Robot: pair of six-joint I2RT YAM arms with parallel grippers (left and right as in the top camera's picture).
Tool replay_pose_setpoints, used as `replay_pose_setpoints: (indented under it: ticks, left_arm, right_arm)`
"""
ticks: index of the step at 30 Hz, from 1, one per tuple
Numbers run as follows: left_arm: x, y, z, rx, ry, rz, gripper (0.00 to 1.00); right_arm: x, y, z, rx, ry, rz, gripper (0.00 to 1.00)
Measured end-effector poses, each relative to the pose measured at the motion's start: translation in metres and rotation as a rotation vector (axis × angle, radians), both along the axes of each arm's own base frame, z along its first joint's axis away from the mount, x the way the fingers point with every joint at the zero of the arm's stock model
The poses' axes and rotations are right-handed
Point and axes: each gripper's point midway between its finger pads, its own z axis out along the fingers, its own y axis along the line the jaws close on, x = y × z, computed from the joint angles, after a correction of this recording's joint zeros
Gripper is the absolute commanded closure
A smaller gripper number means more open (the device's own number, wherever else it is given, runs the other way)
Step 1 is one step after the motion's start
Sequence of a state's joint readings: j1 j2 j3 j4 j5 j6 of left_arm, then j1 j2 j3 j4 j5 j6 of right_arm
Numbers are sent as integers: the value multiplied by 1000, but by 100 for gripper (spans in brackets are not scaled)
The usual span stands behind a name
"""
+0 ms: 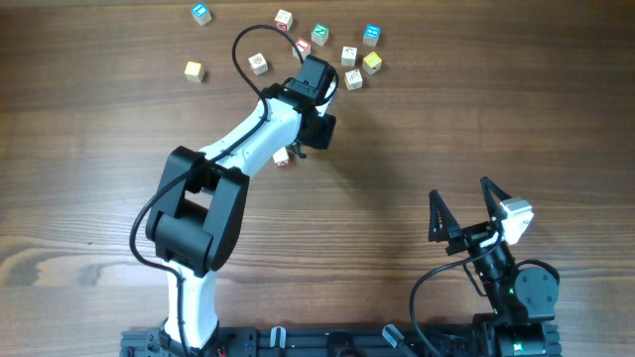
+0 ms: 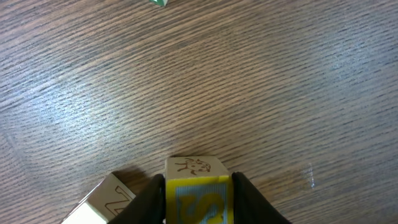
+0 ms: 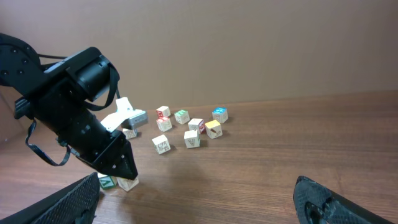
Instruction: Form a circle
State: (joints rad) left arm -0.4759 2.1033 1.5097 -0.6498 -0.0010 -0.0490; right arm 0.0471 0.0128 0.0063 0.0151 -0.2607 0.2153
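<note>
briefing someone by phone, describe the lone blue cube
On the wooden table, look past the left arm to the far edge. Left of the scattered cubes sits a blue-faced cube, only a tan cube near it; the other blue cube crowds a yellow one.

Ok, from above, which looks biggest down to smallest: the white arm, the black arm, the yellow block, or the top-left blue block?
1. The white left arm, by far.
2. The black right arm.
3. The yellow block and the blue block look alike, both tiny.

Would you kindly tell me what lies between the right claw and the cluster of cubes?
Only bare table separates right claw and cubes, shown overhead.
</note>
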Motion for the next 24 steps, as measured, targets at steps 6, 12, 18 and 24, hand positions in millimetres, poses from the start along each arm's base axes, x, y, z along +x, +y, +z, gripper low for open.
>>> replay_pose_setpoints:
  ticks: [6, 12, 18, 24]
  left_arm:
    - [0, 0, 0, 2, 0, -6, 50]
    - [0, 0, 0, 3, 0, -10, 66]
    - [-1, 0, -1, 5, 1, -10, 70]
    - [-2, 1, -1, 8, 8, -10, 69]
  right_arm:
    - [0, 0, 0, 0, 0, 0, 0]
    - [0, 0, 0, 0, 0, 0, 0]
    - [0, 0, 0, 0, 0, 0, 0]
    - [0, 0, 0, 0, 0, 0, 0]
